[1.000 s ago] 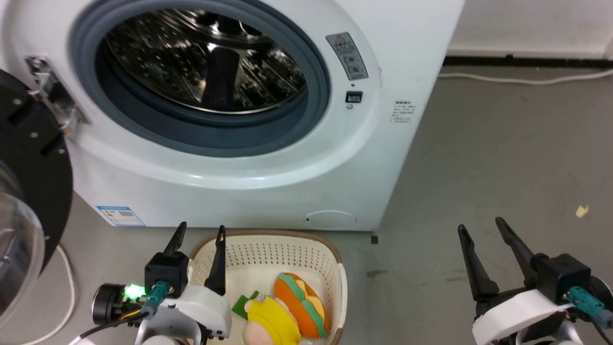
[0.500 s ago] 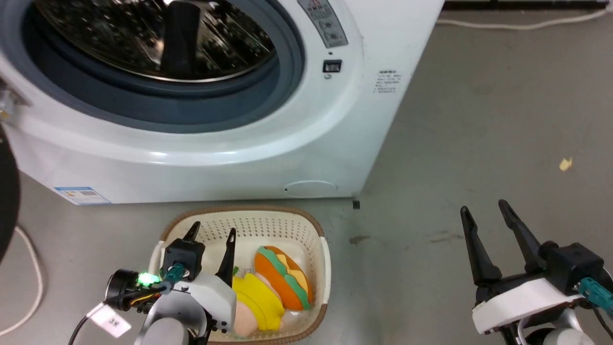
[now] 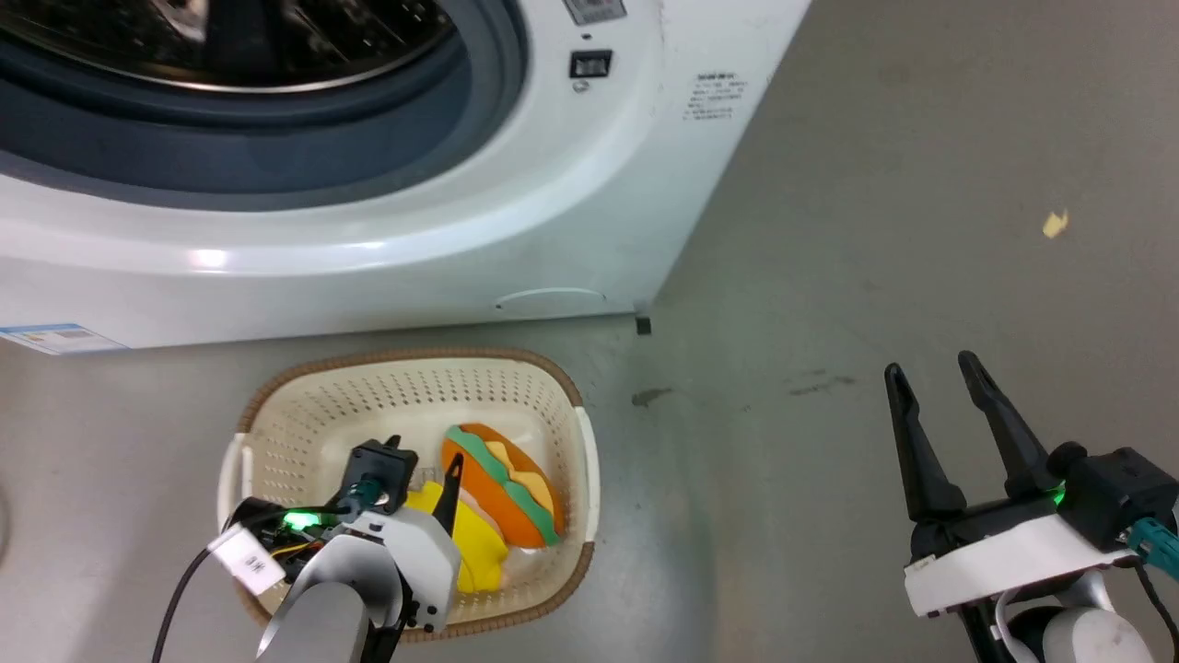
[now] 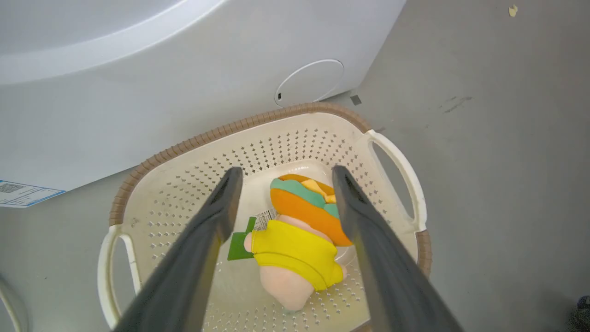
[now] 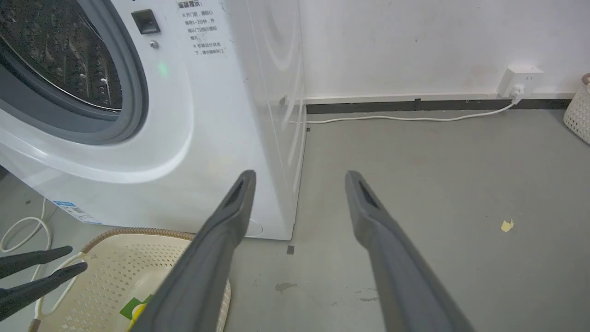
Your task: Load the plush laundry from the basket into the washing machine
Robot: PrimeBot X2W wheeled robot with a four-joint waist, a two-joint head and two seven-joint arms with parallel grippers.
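Observation:
The cream basket (image 3: 295, 414) (image 4: 295, 133) (image 5: 120, 267) stands on the floor before the white washing machine (image 3: 368, 249) (image 5: 193, 115), whose drum (image 5: 60, 60) is open to view. Inside the basket lie an orange burger plush (image 3: 502, 497) (image 4: 304, 203) and a yellow plush with a peach face (image 3: 479, 552) (image 4: 295, 249). My left gripper (image 3: 424, 460) (image 4: 282, 177) hangs open above the basket, its fingers either side of the plushes and holding nothing. Open and empty too, my right gripper (image 3: 930, 373) (image 5: 297, 177) hovers over bare floor to the right.
Grey floor (image 3: 875, 230) stretches to the right of the machine, with a small yellow scrap (image 3: 1054, 222) (image 5: 506, 225) on it. A white cable (image 5: 405, 118) runs along the wall to a socket (image 5: 518, 78). Another pale basket (image 5: 580, 113) stands at the far right.
The head camera has tilted down, so the machine slid up the view. My left gripper has dropped lower over the basket, toward the plushes. The right gripper has dropped a little too.

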